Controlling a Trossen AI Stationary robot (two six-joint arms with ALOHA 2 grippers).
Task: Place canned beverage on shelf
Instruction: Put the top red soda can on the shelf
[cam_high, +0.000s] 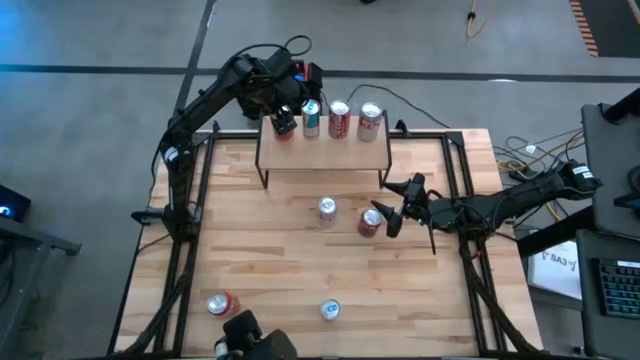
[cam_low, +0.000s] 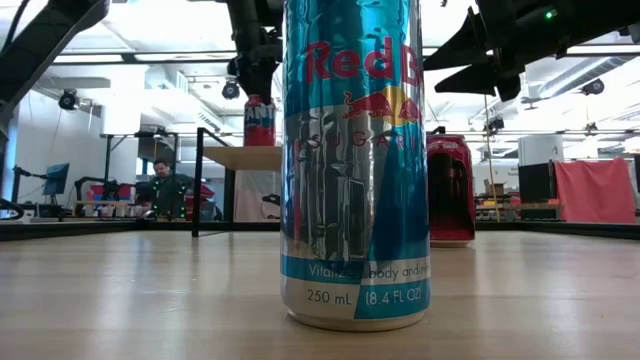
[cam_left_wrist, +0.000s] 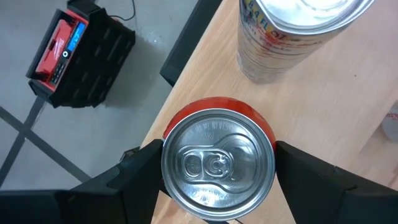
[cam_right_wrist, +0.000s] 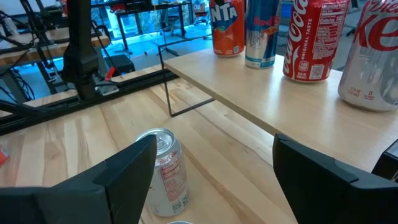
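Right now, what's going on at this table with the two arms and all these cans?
The robot is stocking cans onto the shelf. The left gripper is at the shelf's left end, its fingers on either side of an orange can standing on the board beside three others. The right gripper is open over the table beside a red can, with a silver can nearby. Two more cans wait near the front edge.
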